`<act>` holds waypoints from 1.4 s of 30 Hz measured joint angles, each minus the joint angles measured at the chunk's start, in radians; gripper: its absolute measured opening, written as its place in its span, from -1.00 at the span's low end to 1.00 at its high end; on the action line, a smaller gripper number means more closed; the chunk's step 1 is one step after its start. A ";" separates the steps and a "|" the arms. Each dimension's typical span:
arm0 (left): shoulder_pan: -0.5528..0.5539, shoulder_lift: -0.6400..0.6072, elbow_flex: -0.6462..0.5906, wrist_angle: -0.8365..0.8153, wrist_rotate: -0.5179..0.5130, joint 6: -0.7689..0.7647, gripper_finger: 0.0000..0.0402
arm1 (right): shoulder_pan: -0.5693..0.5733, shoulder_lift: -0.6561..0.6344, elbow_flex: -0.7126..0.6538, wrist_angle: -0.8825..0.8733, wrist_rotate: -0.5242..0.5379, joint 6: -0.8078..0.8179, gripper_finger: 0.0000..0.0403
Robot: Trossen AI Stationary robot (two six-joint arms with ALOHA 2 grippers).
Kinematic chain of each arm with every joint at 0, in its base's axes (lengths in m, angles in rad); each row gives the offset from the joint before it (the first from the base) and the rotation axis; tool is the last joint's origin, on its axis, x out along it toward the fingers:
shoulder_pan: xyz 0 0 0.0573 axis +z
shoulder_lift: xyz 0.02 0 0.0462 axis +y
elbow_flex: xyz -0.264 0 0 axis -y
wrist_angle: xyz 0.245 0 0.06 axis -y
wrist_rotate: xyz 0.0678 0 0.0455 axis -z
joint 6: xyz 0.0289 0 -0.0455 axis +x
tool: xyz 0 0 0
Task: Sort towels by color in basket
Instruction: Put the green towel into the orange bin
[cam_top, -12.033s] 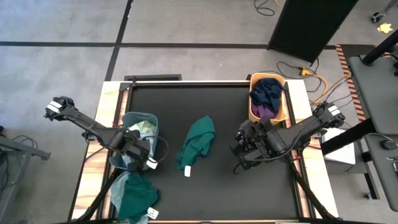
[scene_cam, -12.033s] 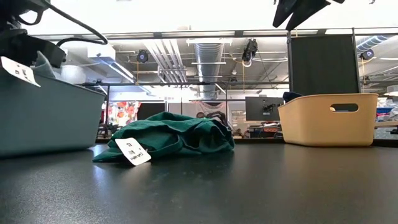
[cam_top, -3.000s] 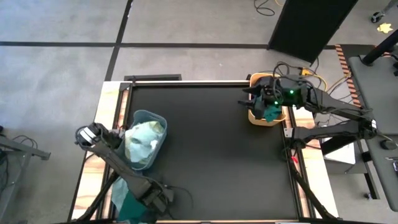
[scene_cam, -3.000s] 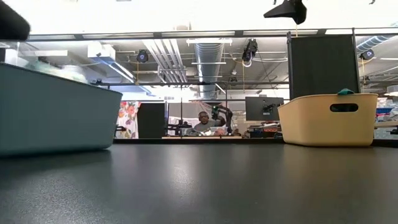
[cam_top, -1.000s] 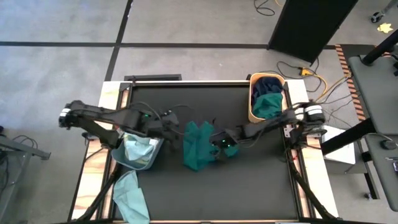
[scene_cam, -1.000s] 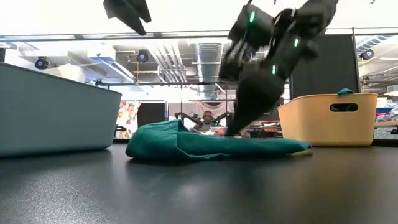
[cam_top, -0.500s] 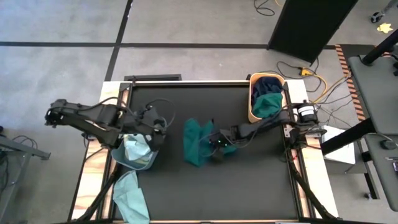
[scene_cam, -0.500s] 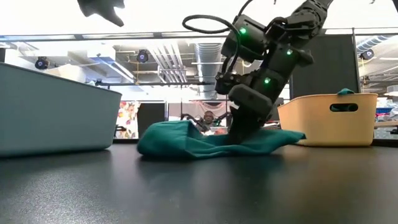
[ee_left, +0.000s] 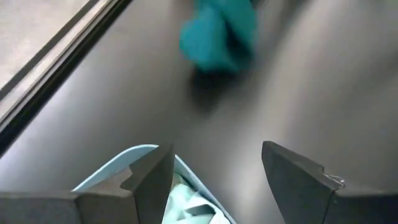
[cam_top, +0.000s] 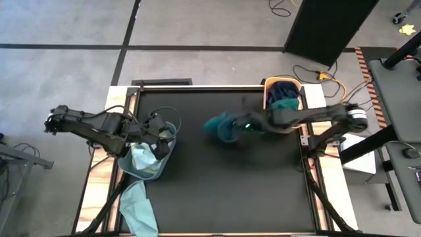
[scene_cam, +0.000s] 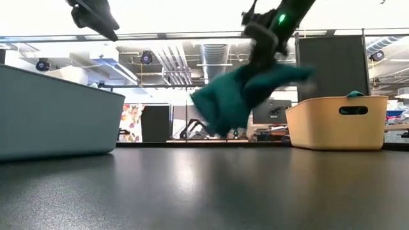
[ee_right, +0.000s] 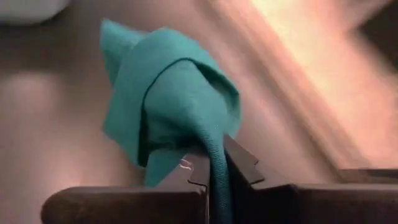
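One teal towel [cam_top: 223,126] airborne in right end effector [cam_top: 242,126], clear of table [cam_top: 217,191]

Overhead and table-level cameras both see the yellow basket [cam_top: 283,105] [scene_cam: 335,121]; wrist cameras look close.

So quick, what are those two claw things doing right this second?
Left gripper: jaws open, empty, above the blue-grey plastic basket.
Right gripper: jaws shut on the dark teal cloth towel, lifted off the table.

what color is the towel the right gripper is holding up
Dark teal. The towel pinched in the right gripper shows best in the right wrist view.
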 joint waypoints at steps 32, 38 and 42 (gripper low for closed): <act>-0.001 0.002 -0.001 0.032 -0.031 -0.060 0.13 | -0.812 -0.207 0.001 -0.449 -0.155 0.278 -0.94; -0.014 0.001 -0.001 0.031 0.004 -0.112 0.13 | -0.947 -0.073 -0.033 -0.280 -0.169 0.293 -0.94; -0.019 0.000 -0.001 0.032 0.005 -0.146 0.13 | -0.941 -0.009 -0.071 -0.219 -0.159 0.373 -0.94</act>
